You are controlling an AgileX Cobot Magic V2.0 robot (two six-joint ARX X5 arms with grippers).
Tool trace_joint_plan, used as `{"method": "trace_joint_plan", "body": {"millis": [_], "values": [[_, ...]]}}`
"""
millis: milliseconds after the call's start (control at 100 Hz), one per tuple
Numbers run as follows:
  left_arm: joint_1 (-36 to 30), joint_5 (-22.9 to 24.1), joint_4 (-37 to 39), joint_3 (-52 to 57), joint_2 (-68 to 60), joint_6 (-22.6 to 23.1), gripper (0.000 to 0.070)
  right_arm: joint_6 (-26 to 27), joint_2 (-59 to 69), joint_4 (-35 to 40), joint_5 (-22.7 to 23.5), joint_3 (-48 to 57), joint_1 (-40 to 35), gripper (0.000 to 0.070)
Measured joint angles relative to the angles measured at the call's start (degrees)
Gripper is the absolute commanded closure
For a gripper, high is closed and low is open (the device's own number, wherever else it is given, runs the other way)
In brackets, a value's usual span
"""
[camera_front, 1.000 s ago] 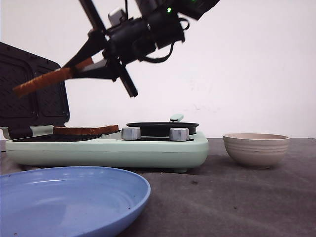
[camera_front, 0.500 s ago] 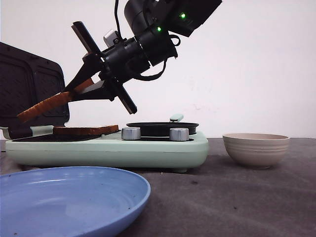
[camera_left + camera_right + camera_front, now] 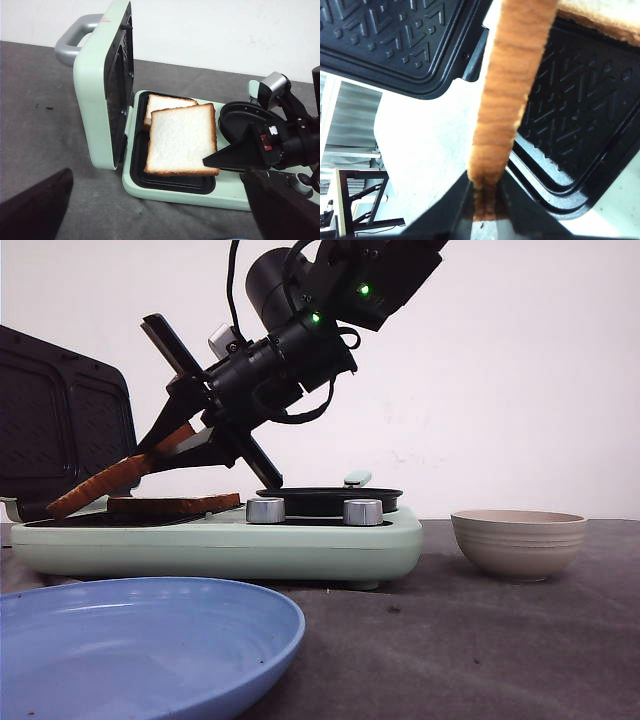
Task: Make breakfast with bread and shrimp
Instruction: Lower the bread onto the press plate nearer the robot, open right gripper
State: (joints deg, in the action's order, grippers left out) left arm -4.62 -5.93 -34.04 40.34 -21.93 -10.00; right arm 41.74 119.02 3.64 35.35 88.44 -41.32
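Observation:
My right gripper [image 3: 148, 458] is shut on one corner edge of a slice of bread [image 3: 98, 486], which slopes down to the left over the open mint-green sandwich maker [image 3: 300, 542]. In the left wrist view this bread [image 3: 182, 140] hovers over the black grill plate [image 3: 172, 182], partly covering a second slice [image 3: 165, 102] lying flat there. The right wrist view has the brown crust [image 3: 512, 90] running away from the gripper [image 3: 485, 202]. My left gripper [image 3: 160, 222] is open and holds nothing, back from the machine. No shrimp is in view.
The machine's lid [image 3: 60, 430] stands upright at the left. A round black pan [image 3: 330, 498] sits on its right half behind two silver knobs [image 3: 265, 510]. A blue plate [image 3: 140, 640] lies in front at the left. A beige bowl [image 3: 518, 540] stands at the right.
The right gripper has come down with the slice. The slice's far end has dropped from beside the lid to just above the grill plate.

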Motion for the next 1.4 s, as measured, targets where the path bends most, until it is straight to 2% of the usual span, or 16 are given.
{"method": "trace_joint_plan", "body": {"millis": [40, 80, 190, 270, 370, 470, 720, 930, 1400], "values": [[0.0, 0.0, 0.0, 0.0, 0.0, 0.0, 0.0066, 0.0, 0.0, 0.0, 0.0, 0.0, 0.0, 0.0452], [0.0, 0.0, 0.0, 0.0, 0.0, 0.0, 0.0066, -0.2, 0.0, 0.1, 0.0, 0.0, 0.0, 0.0398], [0.0, 0.0, 0.0, 0.0, 0.0, 0.0, 0.0066, -0.8, 0.0, 0.7, -0.2, 0.0, -0.3, 0.0386], [0.0, 0.0, 0.0, 0.0, 0.0, 0.0, 0.0066, -1.5, 0.0, 1.5, -0.8, 0.0, -0.7, 0.034], [0.0, 0.0, 0.0, 0.0, 0.0, 0.0, 0.0066, -2.2, 0.0, 1.7, -0.9, 0.0, -1.0, 0.0333], [0.0, 0.0, 0.0, 0.0, 0.0, 0.0, 0.0066, -2.6, 0.0, 1.7, -0.9, 0.0, -1.0, 0.0277], [0.0, 0.0, 0.0, 0.0, 0.0, 0.0, 0.0066, -3.0, 0.0, 3.3, -1.4, 0.0, -0.8, 0.0271], [0.0, 0.0, 0.0, 0.0, 0.0, 0.0, 0.0066, -6.1, 0.0, 6.3, -3.9, 0.3, -0.5, 0.0271], [0.0, 0.0, 0.0, 0.0, 0.0, 0.0, 0.0066, -9.0, -4.2, 9.9, -4.2, 0.3, 2.6, 0.0271]]}}
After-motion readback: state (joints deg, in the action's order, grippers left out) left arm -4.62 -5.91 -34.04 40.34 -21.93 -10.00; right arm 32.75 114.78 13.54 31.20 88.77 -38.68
